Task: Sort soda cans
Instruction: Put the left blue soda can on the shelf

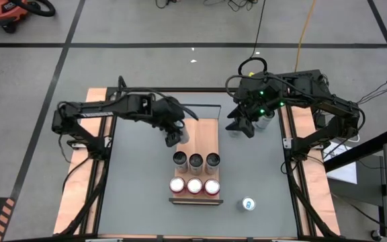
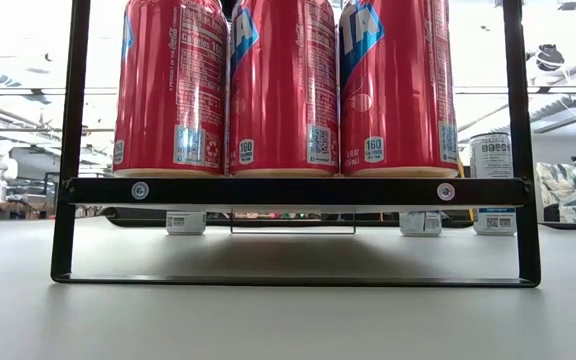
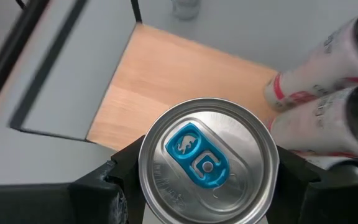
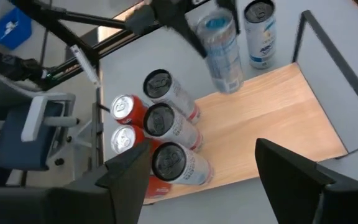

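Note:
My left gripper (image 1: pixel 173 138) is shut on a slim blue can with a pale top (image 3: pixel 207 163) over the far part of the wooden tray (image 1: pixel 207 131). On the tray stand three silver-grey cans with dark tops (image 1: pixel 195 160), and nearer the front three red cans (image 1: pixel 194 186), which also show in the low view (image 2: pixel 283 85). My right gripper (image 1: pixel 242 128) is open and empty at the tray's far right corner, its fingers wide apart in the right wrist view (image 4: pixel 204 180). One blue can (image 1: pixel 248 204) stands alone on the table near the front right. My left gripper pinches the blue can between its two fingers, one finger (image 3: pixel 114 183) on each side of the can's wall just below the top rim (image 3: pixel 151 186). The fingers come from above, pointing down. The can (image 4: pixel 221 53) hangs slightly tilted below them, over the tray's wood.
More cans (image 1: pixel 264 119) stand on the grey table by the right arm, one showing in the low view (image 2: pixel 491 160). Another can (image 4: pixel 260 25) stands on the table left of the tray. A black frame (image 2: pixel 288 190) runs round the tray. Bare wood (image 4: pixel 272 118) lies beside the silver-grey cans.

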You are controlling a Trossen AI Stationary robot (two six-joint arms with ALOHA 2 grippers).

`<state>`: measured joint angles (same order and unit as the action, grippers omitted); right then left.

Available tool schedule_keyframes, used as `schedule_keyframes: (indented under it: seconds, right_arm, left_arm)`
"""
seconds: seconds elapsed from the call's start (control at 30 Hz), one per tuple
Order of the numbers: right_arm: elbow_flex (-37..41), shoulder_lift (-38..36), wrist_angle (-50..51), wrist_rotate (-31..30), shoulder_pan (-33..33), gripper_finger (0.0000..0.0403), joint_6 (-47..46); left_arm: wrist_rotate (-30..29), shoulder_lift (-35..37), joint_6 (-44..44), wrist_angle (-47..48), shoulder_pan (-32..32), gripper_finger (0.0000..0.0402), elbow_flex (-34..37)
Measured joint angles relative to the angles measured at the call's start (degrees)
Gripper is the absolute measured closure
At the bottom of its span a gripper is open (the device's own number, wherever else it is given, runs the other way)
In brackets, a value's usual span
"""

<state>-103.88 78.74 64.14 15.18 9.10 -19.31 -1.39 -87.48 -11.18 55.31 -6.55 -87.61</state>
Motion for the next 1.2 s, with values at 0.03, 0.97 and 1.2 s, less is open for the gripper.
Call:
schedule_keyframes:
  seconds: [0.03,0.97,1.2]
  right_arm:
    - [0.0,0.0,0.0,-0.4,0.0,0.0142,-0.5]
    - [0.0,0.0,0.0,-3.4,0.0,0.0142,-1.2]
    - [0.0,0.0,0.0,-3.9,0.0,0.0142,-1.2]
  left_arm:
    - [0.0,-0.7,0.0,-0.1,0.1,0.0178,0.0]
    - [0.0,-9.5,1.5,0.7,1.1,0.0172,0.0]
    - [0.7,-10.0,2.7,0.8,1.1,0.0171,0.0]
